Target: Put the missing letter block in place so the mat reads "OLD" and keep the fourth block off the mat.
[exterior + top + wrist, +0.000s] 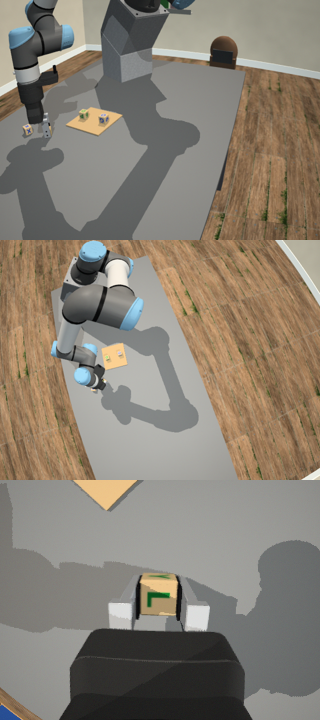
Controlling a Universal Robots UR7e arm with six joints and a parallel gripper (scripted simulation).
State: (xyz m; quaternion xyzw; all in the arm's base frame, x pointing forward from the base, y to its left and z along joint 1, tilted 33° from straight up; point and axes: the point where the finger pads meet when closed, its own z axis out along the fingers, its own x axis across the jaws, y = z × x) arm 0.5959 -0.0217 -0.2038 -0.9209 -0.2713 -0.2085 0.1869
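My gripper [158, 589] [103, 383] [46, 129] stands low over the grey table, left of the mat, and its two fingers press the sides of a wooden block with a green L [158, 598] on top. In the exterior view a finger hides almost all of this block. The tan mat [121, 364] [96, 130] carries two blocks with a gap between them: one with green letters [107, 357] [84, 113] and one with blue letters [119, 353] [103, 119]. A block with a blue X [27, 129] [93, 389] lies on the table just beside my gripper, off the mat.
The robot's grey pedestal [129, 49] stands at the table's far end behind the mat. The arm's elbow and wrist links [77, 353] hang over the table's left side. A brown rounded object [223, 52] sits on the floor beyond the table.
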